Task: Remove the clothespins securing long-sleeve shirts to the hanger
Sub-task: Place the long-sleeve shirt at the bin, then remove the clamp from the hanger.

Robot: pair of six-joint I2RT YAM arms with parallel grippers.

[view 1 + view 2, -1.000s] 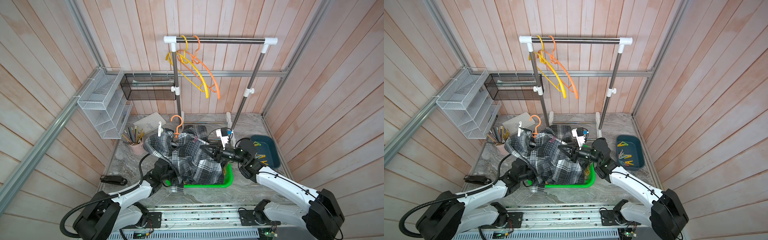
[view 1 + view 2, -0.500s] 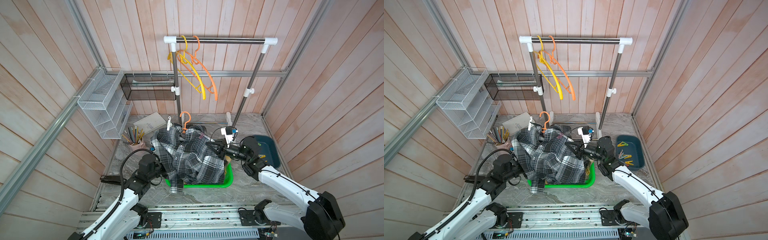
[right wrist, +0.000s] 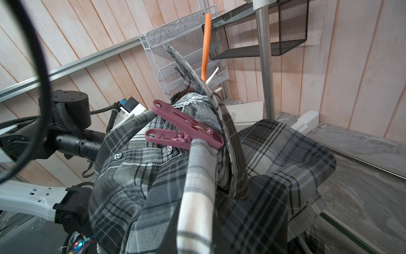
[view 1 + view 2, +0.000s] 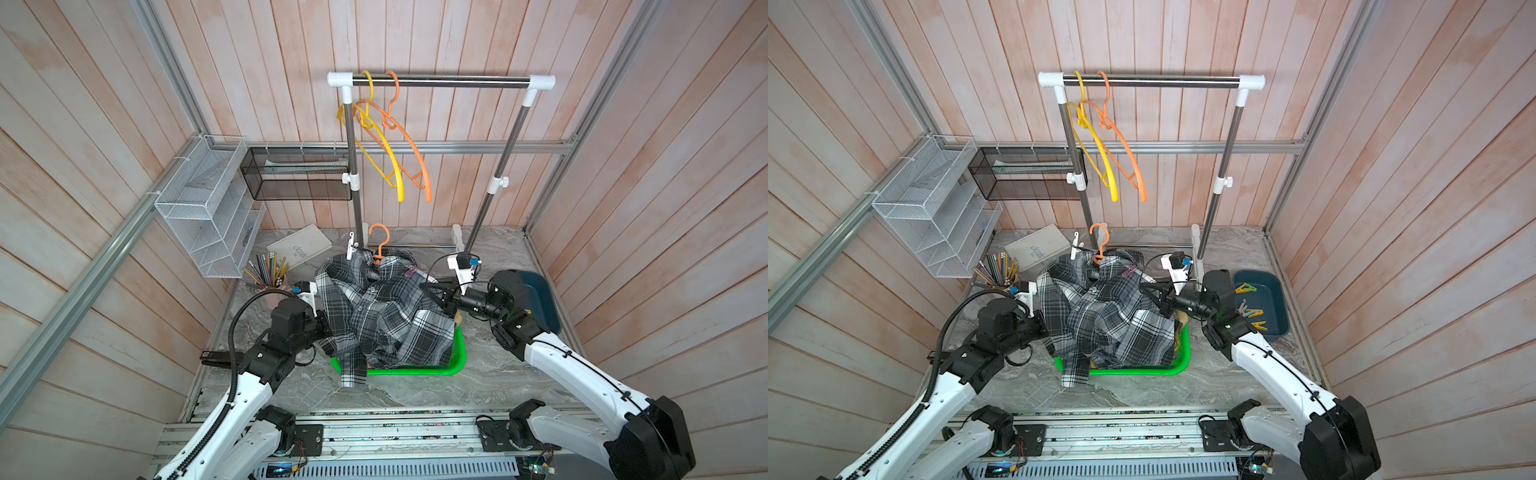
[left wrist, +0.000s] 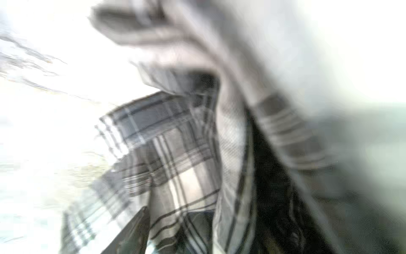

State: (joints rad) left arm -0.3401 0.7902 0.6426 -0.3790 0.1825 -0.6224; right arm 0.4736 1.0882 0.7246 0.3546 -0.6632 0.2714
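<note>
The right claw (image 4: 432, 291) is clenched on the shoulder of a grey checked shirt (image 4: 386, 320), which is hung on an orange hanger (image 4: 380, 242) and draped into a green basket (image 4: 415, 370). The left claw (image 4: 323, 330) is against the shirt's opposite edge, and it is partly open. A mauve-pink clothespin (image 3: 184, 129) is clipped beside the collar.

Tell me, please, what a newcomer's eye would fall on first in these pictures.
A grey plaid shirt on an orange hanger is heaped mid-table over a green basket, between both arms. In the right wrist view, a mauve clothespin is clipped to the fabric near its collar. At the back, a yellow hanger and a second orange hanger hang bare on the rail.
</note>
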